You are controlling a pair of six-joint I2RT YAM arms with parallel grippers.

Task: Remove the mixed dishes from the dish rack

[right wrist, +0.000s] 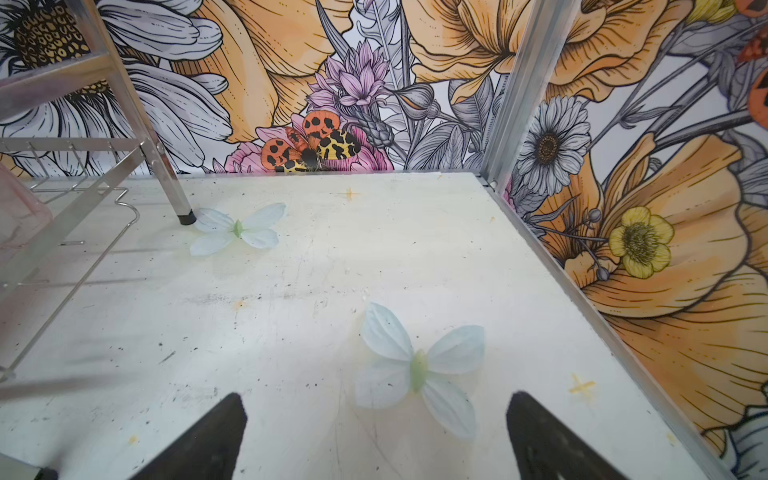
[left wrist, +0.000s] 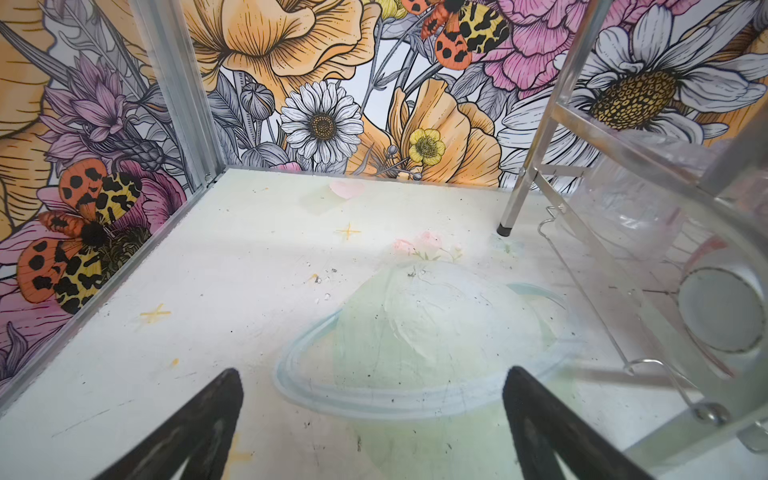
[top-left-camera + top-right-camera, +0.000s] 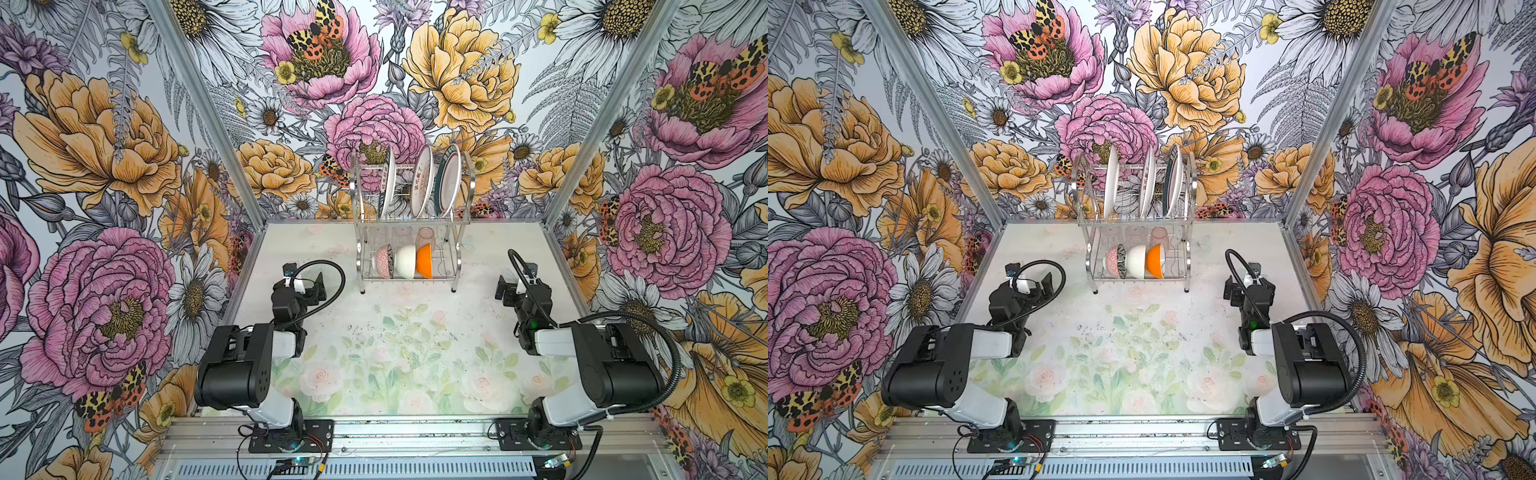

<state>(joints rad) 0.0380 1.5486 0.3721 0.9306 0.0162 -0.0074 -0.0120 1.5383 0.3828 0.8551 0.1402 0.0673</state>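
The chrome dish rack [image 3: 471, 183] [image 3: 1192, 183] stands at the back middle of the table. On its upper tier three plates [image 3: 422, 183] [image 3: 1148, 183] stand on edge. The lower tier holds a pink bowl [image 3: 383, 261], a cream bowl [image 3: 405, 262] and an orange bowl [image 3: 424, 261] on their sides, with a pinkish cup [image 3: 424, 237] behind them. My left gripper [image 3: 305, 276] [image 2: 372, 374] is open over bare table, left of the rack. My right gripper [image 3: 515, 282] [image 1: 374, 399] is open to the rack's right. In the left wrist view a clear cup [image 2: 623, 208] shows through the rack's side.
Floral walls with aluminium corner posts [image 3: 245, 174] [image 3: 561, 183] close in the table on three sides. A rack leg [image 2: 513, 199] stands ahead of the left gripper, and another rack leg [image 1: 166, 166] ahead of the right gripper. Both arm bases sit on the front rail [image 3: 415, 432].
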